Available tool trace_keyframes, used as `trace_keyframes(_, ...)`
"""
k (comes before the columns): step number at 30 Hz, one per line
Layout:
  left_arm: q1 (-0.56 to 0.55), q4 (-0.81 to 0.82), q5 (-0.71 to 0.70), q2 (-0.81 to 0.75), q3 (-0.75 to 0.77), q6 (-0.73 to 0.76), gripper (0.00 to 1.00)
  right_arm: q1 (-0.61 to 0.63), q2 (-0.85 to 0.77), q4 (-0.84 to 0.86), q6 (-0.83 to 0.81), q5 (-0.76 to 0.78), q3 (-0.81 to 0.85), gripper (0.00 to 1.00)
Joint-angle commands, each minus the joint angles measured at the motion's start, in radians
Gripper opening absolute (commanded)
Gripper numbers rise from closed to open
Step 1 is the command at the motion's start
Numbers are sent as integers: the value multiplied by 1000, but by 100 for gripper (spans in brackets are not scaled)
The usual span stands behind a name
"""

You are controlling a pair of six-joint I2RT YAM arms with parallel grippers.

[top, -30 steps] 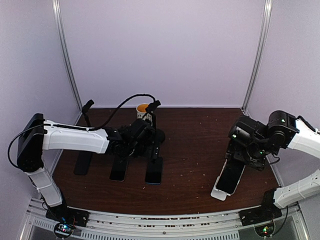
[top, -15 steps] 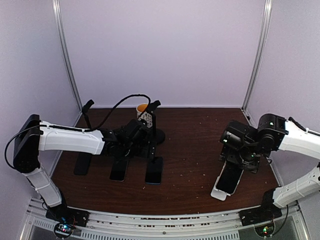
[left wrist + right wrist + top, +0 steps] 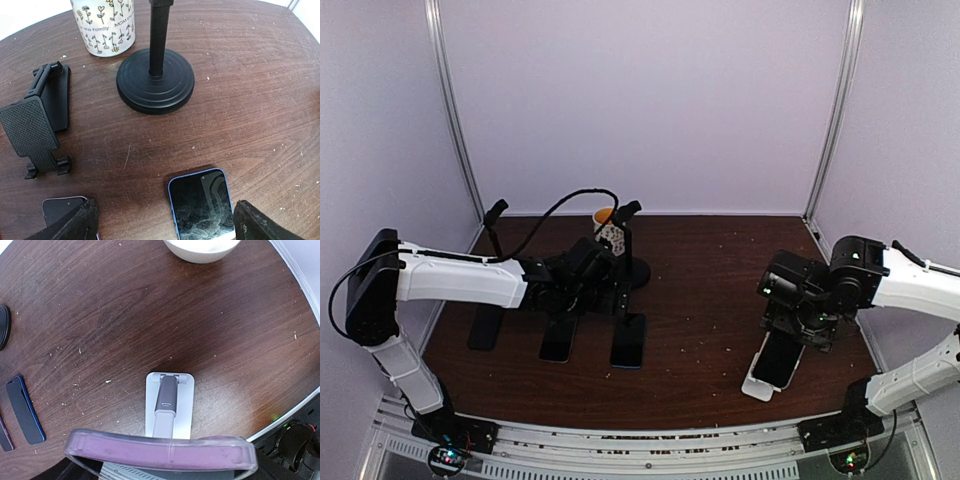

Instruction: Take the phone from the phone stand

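Table (image 3: 100,315); phone stand (image 3: 169,405) back, right-wrist only

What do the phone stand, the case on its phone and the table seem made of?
Phone stand: likely metal, silver-grey matte sheen.
Phone case: probably soft plastic, translucent purple, rounded edge.
Table: wood or veneer, dark brown with visible grain.

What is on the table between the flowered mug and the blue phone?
The round black base of a pole stand lies between the mug and the blue phone. The left wrist view shows this.
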Motion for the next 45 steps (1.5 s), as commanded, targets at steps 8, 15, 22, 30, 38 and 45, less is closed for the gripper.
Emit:
trace_keyframes(8, 23, 47, 29, 3, 21, 11, 98, 7, -42, -39, 29, 41, 50, 76)
trace_keyframes(15, 26, 45, 43, 21, 40, 19, 98, 7, -75, -75, 5, 53, 96, 68)
trace_keyframes(22, 31, 52, 58, 22, 35, 29, 98, 6, -65, -157, -78, 119, 241, 64)
trace_keyframes(30, 31, 233, 134, -62, -78, 97, 98, 4, 6, -227, -235, 294, 478, 60)
trace_keyframes(38, 31, 372, 102, -184, -191, 153, 98, -58, 119, -62, -466, 305, 627, 60)
trace_keyframes(45, 31, 483, 74, -300, -307, 166, 98, -109, 244, 98, -588, 193, 656, 60)
